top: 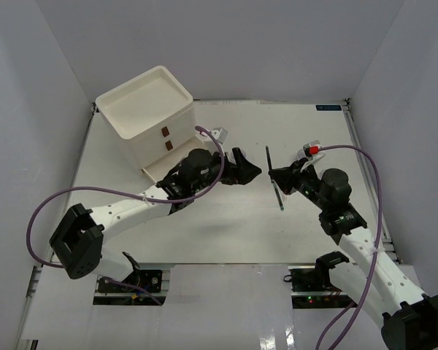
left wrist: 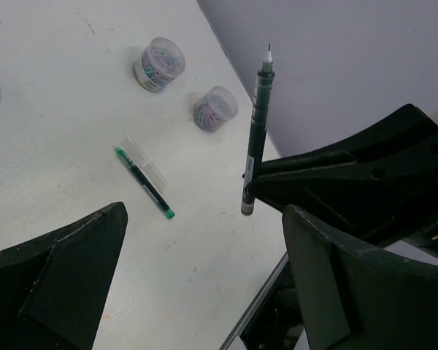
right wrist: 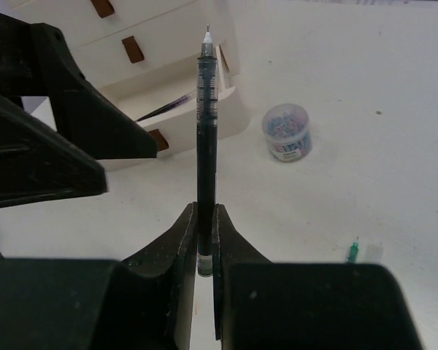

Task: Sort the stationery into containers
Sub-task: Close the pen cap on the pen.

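At the lower centre of the right wrist view, your right gripper point(right wrist: 204, 222) is clamped on a dark pen point(right wrist: 206, 146) close to its blunt end. The shaft runs straight up the frame, with the fine tip uppermost. From above, that pen point(top: 274, 179) runs almost up and down the picture, tip toward the far side and leaning slightly left.

Just left of it in the top view, your left gripper point(top: 244, 169) faces the pen with its jaws spread wide and nothing in them. Its own camera shows the pen point(left wrist: 255, 138) standing ahead of the gap, not yet between the fingers. A green pen point(left wrist: 144, 182) and two clear jars point(left wrist: 159, 64) lie on the table beyond.

Farther off, at the upper left, stands the drawer unit point(top: 160, 127). Its lowest drawer point(right wrist: 226, 109) is pulled out, and a purple pen point(right wrist: 164, 109) is already inside. Your left arm is nearer those drawers, so this looks like a handover. If so, take the pen above the right fingers, across its long axis.
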`<act>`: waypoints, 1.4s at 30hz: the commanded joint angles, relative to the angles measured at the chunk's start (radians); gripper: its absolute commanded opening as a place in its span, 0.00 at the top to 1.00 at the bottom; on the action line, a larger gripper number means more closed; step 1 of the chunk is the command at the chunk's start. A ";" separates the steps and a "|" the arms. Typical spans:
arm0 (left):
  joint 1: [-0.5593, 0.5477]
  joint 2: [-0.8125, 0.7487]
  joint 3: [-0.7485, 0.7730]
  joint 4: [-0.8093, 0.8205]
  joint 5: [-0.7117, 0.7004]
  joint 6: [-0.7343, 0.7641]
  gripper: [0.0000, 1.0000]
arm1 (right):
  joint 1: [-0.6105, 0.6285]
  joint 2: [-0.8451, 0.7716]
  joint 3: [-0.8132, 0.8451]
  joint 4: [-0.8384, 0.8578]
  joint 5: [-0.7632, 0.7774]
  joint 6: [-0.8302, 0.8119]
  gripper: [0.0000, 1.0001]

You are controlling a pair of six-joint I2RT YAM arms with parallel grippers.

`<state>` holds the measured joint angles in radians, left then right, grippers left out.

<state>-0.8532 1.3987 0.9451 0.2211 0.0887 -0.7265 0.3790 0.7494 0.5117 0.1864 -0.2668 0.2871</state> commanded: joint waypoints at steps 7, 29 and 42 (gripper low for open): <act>-0.106 0.124 0.115 0.227 -0.267 0.039 0.05 | 0.009 -0.018 -0.047 0.150 -0.115 0.063 0.92; -0.149 0.200 0.080 0.261 -0.265 0.045 0.40 | 0.009 -0.058 -0.093 0.223 -0.074 0.161 0.92; -0.150 0.161 0.020 0.337 -0.262 0.090 0.82 | 0.009 -0.061 -0.114 0.234 -0.072 0.193 0.92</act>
<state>-1.0065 1.6135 0.9901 0.5438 -0.1627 -0.6754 0.3897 0.7017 0.3943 0.3462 -0.3515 0.4694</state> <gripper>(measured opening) 0.217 0.130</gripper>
